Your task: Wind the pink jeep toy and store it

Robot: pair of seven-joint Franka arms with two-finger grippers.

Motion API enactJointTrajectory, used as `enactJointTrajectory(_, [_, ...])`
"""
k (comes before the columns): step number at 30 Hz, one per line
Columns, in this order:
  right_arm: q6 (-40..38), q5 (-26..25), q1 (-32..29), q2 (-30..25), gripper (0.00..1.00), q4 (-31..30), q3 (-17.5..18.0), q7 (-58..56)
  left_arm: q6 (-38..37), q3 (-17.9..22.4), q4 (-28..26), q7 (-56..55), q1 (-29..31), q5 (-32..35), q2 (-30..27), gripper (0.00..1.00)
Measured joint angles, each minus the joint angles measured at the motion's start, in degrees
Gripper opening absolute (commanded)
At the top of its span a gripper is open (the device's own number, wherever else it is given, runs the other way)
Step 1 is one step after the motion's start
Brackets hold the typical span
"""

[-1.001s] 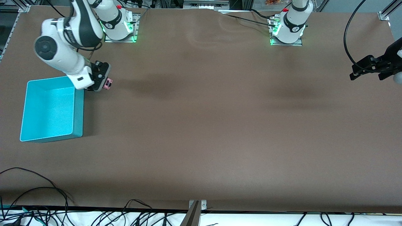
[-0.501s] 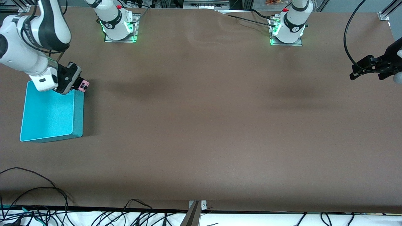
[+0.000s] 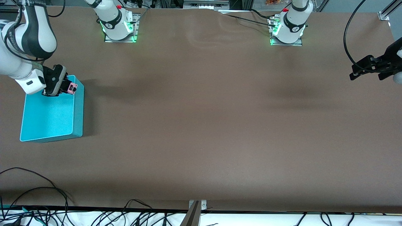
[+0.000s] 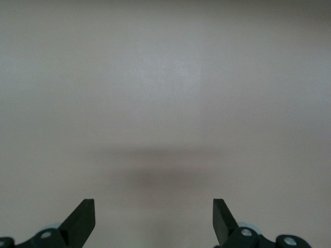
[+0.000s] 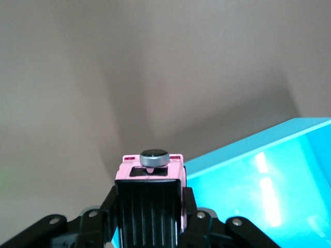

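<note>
My right gripper (image 3: 66, 87) is shut on the pink jeep toy (image 3: 72, 88) and holds it over the turquoise bin (image 3: 50, 127), at the bin's rim toward the robot bases. In the right wrist view the jeep (image 5: 150, 171) shows its black ribbed roof and a dark spare wheel between the fingers (image 5: 187, 206), with the bin's wall (image 5: 248, 150) to the right of it. My left gripper (image 3: 361, 69) waits in the air at the left arm's end of the table. Its fingers (image 4: 83, 219) stand wide apart and empty in the left wrist view.
Brown table cloth (image 3: 204, 125) covers the table. Loose black cables (image 3: 37, 201) lie along the table edge nearest the front camera. A black cable (image 3: 347, 37) hangs by the left gripper.
My right arm has carried the jeep from over the bare table beside the bin to over the bin's rim. The left arm has not moved.
</note>
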Motion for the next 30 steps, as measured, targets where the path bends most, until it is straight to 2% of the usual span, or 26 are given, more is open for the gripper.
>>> enactJointTrajectory(9, [2.44,0.00,-0.39,3.12,0.15,0.91,-3.11,-14.51,0.00,-0.02,0.00,0.00,0.00,0.00,0.00,1.00])
enactJointTrajectory(17, [2.84,0.23,-1.45,7.04,0.16,3.08,-7.58,-26.94,0.00,-0.03,0.00,0.00,0.00,0.00,0.01,1.00])
enactJointTrajectory(30, [8.88,0.44,-3.64,14.12,0.16,3.50,-7.99,-30.53,-0.03,-0.04,0.00,0.00,0.00,0.00,0.01,1.00])
